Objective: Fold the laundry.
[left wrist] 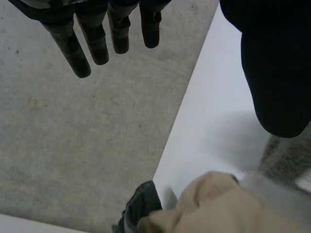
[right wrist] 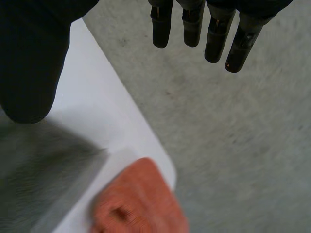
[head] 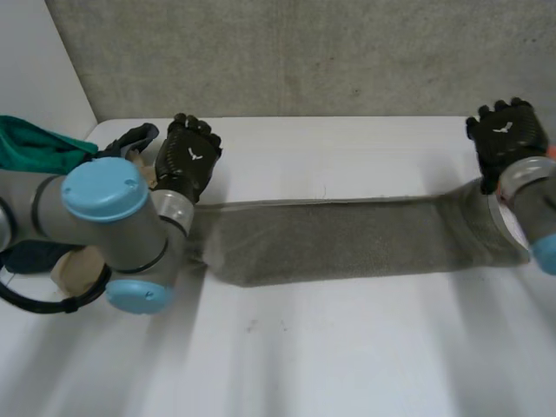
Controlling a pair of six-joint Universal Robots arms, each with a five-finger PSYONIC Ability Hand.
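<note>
A grey-olive cloth [head: 347, 239] lies flat on the white table [head: 330, 347] as a long band folded lengthwise, reaching from arm to arm. My left hand [head: 187, 159] hovers just past the cloth's left end, fingers [left wrist: 92, 36] straight and spread, holding nothing. My right hand [head: 508, 135] stands above the cloth's right end, fingers [right wrist: 194, 24] straight and thumb [right wrist: 34, 63] apart, also holding nothing. The cloth's right end [right wrist: 39, 179] lies under the right palm, and the left end [left wrist: 286, 160] shows beside the left thumb [left wrist: 277, 68].
A pile of laundry sits at the table's left edge: teal cloth [head: 39, 143], a tan garment [left wrist: 218, 208] and a dark piece [left wrist: 141, 206]. An orange cloth [right wrist: 136, 204] lies at the table's right corner. The near half of the table is bare. A grey floor lies beyond the far edge.
</note>
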